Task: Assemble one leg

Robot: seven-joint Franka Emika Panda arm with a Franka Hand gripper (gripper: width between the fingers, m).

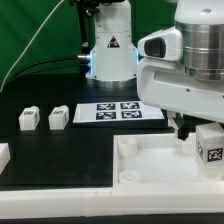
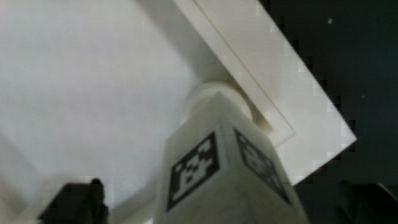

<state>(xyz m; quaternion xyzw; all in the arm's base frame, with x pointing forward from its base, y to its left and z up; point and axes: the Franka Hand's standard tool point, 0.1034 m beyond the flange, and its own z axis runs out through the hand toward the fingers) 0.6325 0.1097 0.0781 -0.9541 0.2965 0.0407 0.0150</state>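
- The leg (image 1: 210, 149) stands upright at the corner of the white panel (image 1: 150, 165) on the exterior view's right, a small white square-sided post showing a black-and-white square tag on the face toward the camera.
- From the wrist view, the leg (image 2: 222, 160) fills the lower middle of the frame: a blocky white post with a softly bevelled top edge, one tag on each of the two visible sides, seated right against the panel's (image 2: 107, 80) raised rim.
- The gripper (image 1: 190, 127) hangs just above the leg, its jaws spread wide and gripping nothing; one dark fingertip (image 2: 75, 200) shows off to the side of the post, clear of it.
- Over on the exterior view's left, two more legs (image 1: 43, 118) sit side by side on the black table (image 1: 60, 150), well apart from the panel.
- The marker board (image 1: 118, 111) lies flat beyond them, near the robot's base (image 1: 110, 55).
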